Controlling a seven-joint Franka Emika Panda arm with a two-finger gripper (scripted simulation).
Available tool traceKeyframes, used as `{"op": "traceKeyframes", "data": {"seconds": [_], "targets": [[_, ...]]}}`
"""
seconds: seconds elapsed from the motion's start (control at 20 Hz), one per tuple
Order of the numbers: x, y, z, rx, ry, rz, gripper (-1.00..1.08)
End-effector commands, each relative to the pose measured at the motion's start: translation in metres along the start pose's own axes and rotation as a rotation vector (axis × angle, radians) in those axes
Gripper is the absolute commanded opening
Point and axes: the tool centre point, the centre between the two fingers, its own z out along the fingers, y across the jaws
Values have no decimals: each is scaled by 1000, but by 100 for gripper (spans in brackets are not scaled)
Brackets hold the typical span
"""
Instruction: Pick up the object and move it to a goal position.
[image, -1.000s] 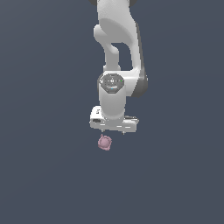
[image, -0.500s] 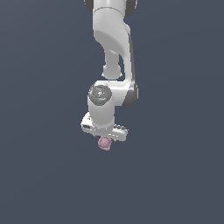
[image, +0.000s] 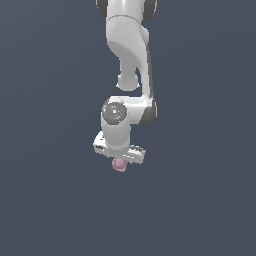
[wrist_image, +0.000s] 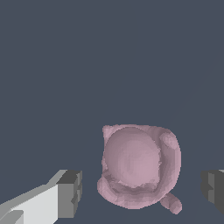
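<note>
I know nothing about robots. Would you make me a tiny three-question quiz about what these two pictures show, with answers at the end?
1. True or false: in the wrist view, the gripper fingers are pressed against the pink lump.
2. Multiple choice: in the exterior view, where is the pink lump relative to the gripper? A) just below it B) far to the exterior view's left C) above the arm
3. Fill in: the lump lies ______ the two dark finger pads.

Key:
1. False; a gap shows on each side.
2. A
3. between
</note>
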Motion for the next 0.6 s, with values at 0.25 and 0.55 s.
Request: {"op": "traceKeyframes", "data": {"seconds": [0.25,0.55], "targets": [[-1,1,33,-1,-1,2,100],[1,1,35,-1,-1,3,-100]]}}
